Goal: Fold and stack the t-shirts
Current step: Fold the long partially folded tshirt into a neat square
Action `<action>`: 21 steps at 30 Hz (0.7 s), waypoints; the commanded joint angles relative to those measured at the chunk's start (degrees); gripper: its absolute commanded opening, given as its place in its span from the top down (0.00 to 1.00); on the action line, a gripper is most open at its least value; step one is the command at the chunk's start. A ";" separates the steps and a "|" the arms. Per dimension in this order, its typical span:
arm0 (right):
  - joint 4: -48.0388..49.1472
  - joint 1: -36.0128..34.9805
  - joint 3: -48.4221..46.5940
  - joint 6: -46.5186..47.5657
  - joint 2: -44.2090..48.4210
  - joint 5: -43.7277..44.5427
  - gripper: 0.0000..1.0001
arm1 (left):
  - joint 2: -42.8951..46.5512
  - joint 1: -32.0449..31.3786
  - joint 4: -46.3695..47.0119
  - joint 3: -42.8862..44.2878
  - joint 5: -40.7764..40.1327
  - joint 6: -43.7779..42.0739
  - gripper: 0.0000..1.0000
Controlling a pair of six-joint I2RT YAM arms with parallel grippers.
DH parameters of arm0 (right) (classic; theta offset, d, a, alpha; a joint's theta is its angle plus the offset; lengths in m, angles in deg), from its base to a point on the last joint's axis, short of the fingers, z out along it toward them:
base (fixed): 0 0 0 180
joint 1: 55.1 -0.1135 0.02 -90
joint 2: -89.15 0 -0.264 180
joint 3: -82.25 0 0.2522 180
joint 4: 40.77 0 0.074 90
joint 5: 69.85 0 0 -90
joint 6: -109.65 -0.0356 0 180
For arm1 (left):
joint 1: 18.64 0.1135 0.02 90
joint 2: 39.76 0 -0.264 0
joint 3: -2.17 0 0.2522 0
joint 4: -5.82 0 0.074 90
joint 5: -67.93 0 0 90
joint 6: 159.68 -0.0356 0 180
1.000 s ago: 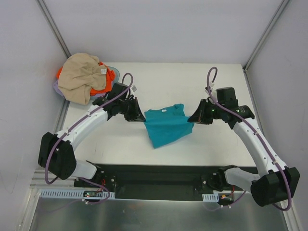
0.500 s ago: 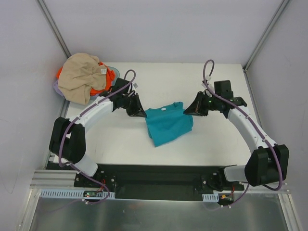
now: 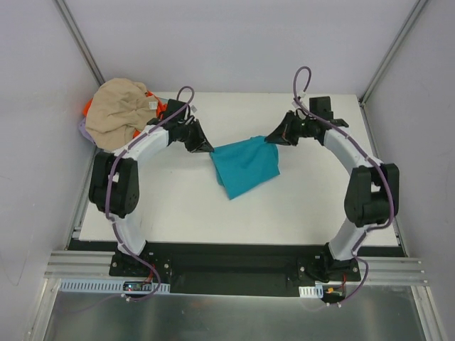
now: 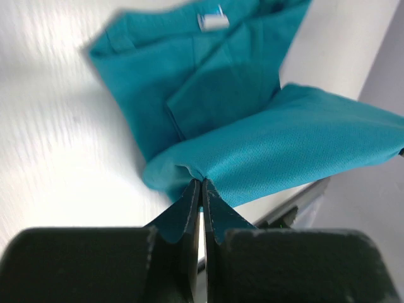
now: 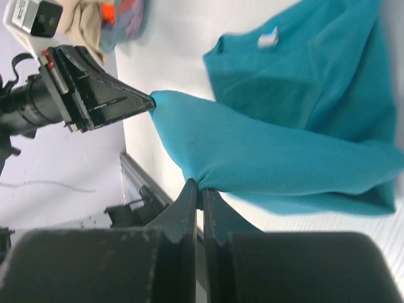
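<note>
- The teal t-shirt (image 3: 245, 167) lies on the counter (image 3: 178, 206) well apart from the basket (image 3: 82, 130). The beige t-shirt (image 3: 121, 110) and the orange t-shirt (image 3: 88, 108) are heaped over that basket.
- The left arm (image 3: 146, 145) has its jaws pinched shut on the teal corner nearer the basket. The right arm (image 3: 341, 145) has its jaws pinched shut on the corner farther from it.
- Between the two grips the held edge hangs raised, stretched over the lower layer, where the white label (image 4: 211, 21) shows.
- This looks like a later fold, partway through.
- To do it well, carry both corners at the same height and pace so the edge stays taut and straight.
- Keep enough lift that the lower layer is not dragged.
- Bring the edge down square over the label end, and release only once the cloth rests flat.
- A sagging middle would likely leave a crease.
</note>
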 commanded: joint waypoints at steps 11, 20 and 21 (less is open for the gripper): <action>4.33 -0.39 -35.06 -3.44 -32.19 2.25 0.33 | -14.45 3.04 1.56 18.63 -8.02 -0.84 0.41; -3.41 -1.36 -14.95 4.31 -11.80 15.18 0.03 | -5.29 -1.78 1.64 11.69 -6.45 -1.63 0.17; -2.63 -1.53 -13.28 4.22 -10.74 14.92 0.03 | -5.12 -2.49 1.56 11.42 -5.05 -1.63 0.17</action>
